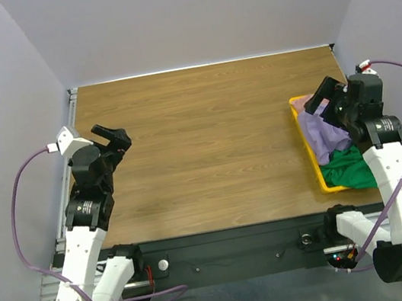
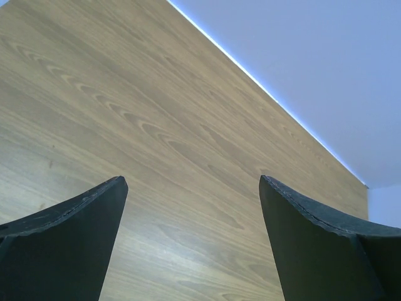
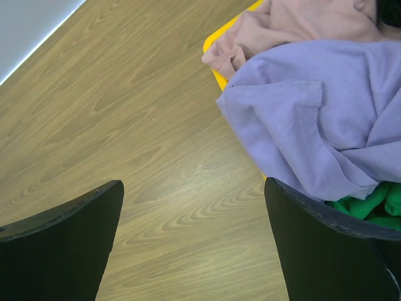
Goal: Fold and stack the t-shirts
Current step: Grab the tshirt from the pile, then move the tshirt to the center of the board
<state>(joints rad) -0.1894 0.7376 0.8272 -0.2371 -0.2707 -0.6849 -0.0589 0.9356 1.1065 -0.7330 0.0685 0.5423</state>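
The work is at its very beginning: no shirt is folded and no stack exists. All the shirts that I can see lie crumpled in the yellow tray at the right edge of the table. The lavender t-shirt is on top and hangs over the tray rim toward the table. The pink t-shirt lies behind it, on the far side, and the green t-shirt is at the near end.

The right gripper hovers just beside the heap, over the inner rim of the tray. Its jaws stand wide apart and nothing is between them. The left gripper is well apart from it, above the left side of the table, also spread and holding nothing.

I judge the step in hand to be the first pick. The next move probably calls for the right arm to go down on the lavender cloth, pinch one layer only, and draw it out to the middle. The shirts below may be dragged along with it.

The wooden table has a smooth grain pattern and offers wide room for spreading. Plain pale walls close it on three sides.
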